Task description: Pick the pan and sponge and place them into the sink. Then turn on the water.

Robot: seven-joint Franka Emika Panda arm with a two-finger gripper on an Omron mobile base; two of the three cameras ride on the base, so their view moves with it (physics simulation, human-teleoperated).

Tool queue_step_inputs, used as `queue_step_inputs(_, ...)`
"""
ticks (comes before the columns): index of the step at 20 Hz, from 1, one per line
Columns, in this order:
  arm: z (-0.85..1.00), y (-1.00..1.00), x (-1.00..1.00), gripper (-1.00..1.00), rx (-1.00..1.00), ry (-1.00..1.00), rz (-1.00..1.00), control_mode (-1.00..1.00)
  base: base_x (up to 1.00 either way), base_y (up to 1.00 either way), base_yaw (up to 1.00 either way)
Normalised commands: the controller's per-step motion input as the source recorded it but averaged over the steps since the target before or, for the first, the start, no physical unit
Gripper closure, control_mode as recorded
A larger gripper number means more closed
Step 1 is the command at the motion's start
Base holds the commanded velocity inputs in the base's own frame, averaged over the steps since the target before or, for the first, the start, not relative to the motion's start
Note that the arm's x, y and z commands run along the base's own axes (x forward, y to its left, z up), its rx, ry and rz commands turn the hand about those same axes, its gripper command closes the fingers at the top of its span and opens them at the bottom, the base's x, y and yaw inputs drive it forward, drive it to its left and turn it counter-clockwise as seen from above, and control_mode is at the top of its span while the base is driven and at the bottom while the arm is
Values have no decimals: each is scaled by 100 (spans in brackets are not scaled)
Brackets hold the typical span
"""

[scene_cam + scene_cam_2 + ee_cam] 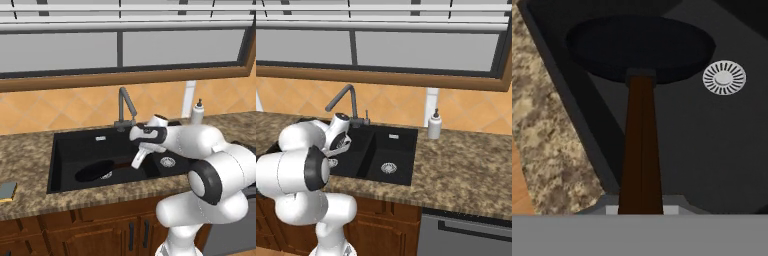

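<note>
**kitchenbot_fan:** Room check first. Matte black rectangular double-basin sink [75, 145] is sunk into a speckled brown granite counter [30, 150], and the small round black frying pan [94, 171] sits inside the wide basin, over toward its left half. Its bowl is near the front wall and partly covers the round silver drain [106, 175] in the left base view. The back part of that basin looks open. The narrower basin on the right has its own silver drain [388, 168] showing and nothing lying in it.

**sim_lurker:** What about the rim side?

**kitchenbot_fan:** From the hand view the sink wall runs diagonally just left of the thin dark brown straight handle [641, 145], so it's tight there and roomier on the drain side. A grey angled faucet [125, 107] stands behind the basins, and a white soap bottle [197, 113] sits on the counter at the back right.

**sim_lurker:** And the claw?

**kitchenbot_fan:** Two-finger gripper [136, 161] is over the divider area, pinched narrow on the near end of the handle. The handle runs straight up from between the tips to the pan.

**sim_lurker:** Sponge?

**kitchenbot_fan:** Small flat yellow sponge with a grey-blue face [7, 190] lies on the counter well left of the sink, by the front edge.
</note>
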Motion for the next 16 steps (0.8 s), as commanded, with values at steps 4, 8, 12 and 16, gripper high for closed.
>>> queue_step_inputs(4, -26, 20, 31, 100, -4, 0, 0, -100, 0, 0, 0)
queue_step_inputs(8, -26, 20, 33, 100, -5, 0, 0, -100, 0, 0, 0)
queue_step_inputs(12, -30, 18, 40, 100, -3, 0, 0, -100, 0, 0, 0)
queue_step_inputs(16, -35, 12, 49, 100, -2, 0, 0, -100, 0, 0, 0)
